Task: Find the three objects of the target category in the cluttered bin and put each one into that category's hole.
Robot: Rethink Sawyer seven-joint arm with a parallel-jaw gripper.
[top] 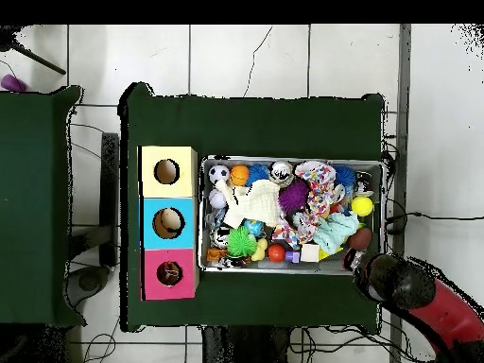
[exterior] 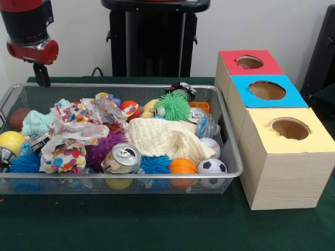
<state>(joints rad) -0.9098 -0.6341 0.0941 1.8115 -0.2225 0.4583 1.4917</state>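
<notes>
The bin [exterior: 230,137] is a wide silver wire-mesh basket on the green table, also seen in the overhead view [top: 284,159]. It is packed with clutter: a soda can [exterior: 121,158], an orange ball [exterior: 182,166], a soccer ball [exterior: 211,167], a green spiky ball [exterior: 172,106], a cream cloth [exterior: 162,137] and crumpled spotted paper [exterior: 78,130]. The hole with the red surround [exterior: 249,61] is on the farthest wooden box [top: 169,272]. My gripper [exterior: 42,78] hangs above the bin's far left corner [top: 367,262], holding nothing that I can see.
Two more pale wooden boxes stand in a row to the right of the bin, one with a blue-surround hole [exterior: 267,90] and one with a yellow-surround hole [exterior: 290,128]. The robot's black pedestal [exterior: 154,42] stands behind the bin.
</notes>
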